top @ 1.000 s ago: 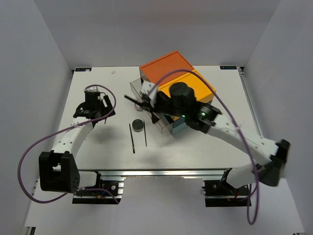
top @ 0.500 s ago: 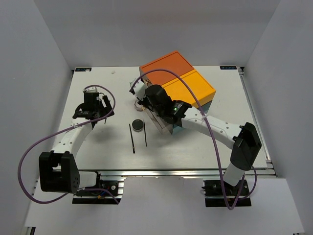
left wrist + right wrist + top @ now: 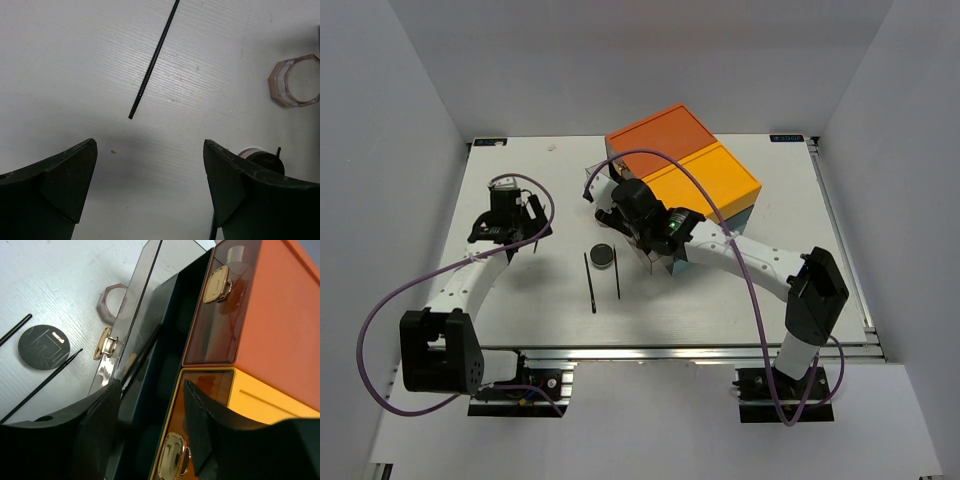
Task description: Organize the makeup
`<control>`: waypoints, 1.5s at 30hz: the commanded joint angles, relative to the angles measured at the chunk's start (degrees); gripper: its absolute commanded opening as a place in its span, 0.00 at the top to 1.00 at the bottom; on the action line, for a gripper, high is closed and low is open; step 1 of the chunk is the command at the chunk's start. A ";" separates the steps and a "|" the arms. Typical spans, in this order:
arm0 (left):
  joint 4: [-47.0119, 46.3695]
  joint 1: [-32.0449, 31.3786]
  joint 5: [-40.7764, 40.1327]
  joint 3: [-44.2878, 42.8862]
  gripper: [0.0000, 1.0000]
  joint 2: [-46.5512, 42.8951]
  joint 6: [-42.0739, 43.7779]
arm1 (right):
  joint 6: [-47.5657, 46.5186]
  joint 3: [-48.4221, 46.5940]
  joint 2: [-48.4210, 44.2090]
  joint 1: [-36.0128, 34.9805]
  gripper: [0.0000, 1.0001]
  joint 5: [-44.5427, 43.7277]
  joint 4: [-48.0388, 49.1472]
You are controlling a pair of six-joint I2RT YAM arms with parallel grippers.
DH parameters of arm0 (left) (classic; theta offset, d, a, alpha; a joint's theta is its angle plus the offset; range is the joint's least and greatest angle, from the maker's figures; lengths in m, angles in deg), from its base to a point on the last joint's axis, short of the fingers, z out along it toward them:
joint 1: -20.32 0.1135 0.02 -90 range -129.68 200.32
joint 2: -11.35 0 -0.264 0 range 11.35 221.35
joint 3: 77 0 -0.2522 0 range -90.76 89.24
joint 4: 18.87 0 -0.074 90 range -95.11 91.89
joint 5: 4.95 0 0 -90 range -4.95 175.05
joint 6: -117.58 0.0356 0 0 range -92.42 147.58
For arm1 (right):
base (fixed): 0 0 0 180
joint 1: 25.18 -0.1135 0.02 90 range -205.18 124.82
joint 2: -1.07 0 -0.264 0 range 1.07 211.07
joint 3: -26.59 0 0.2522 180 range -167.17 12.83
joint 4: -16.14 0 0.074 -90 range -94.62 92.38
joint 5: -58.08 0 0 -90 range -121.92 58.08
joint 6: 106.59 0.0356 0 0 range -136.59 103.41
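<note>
My right gripper (image 3: 150,425) is open and empty, hanging over the open teal drawer (image 3: 172,305) of the drawer box; it also shows in the top view (image 3: 617,207). A long dark thing (image 3: 142,352) lies in the drawer along its smoky front. Outside the drawer front stand the pinkish jar (image 3: 115,300) and the round black compact (image 3: 42,346). Two thin black sticks (image 3: 590,283) lie side by side near the compact (image 3: 603,256). My left gripper (image 3: 150,170) is open and empty above bare table, at the far left (image 3: 510,225). It sees one stick (image 3: 152,57) and the jar (image 3: 295,80).
The drawer box has an orange part (image 3: 658,138) and a yellow part (image 3: 715,175) at the back middle, with closed drawers and gold handles (image 3: 220,284). A small round dark thing (image 3: 262,157) shows behind my left gripper's right finger. White walls enclose the table.
The right arm has come down and its gripper has moved left over the open drawer. The black brush that stuck out from it a second ago no longer shows there. The left arm has not moved.
</note>
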 commanded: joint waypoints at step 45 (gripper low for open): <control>7.65 2.01 2.60 -26.69 0.66 42.22 16.25 | 17.48 18.50 -39.72 44.64 0.60 70.27 5.01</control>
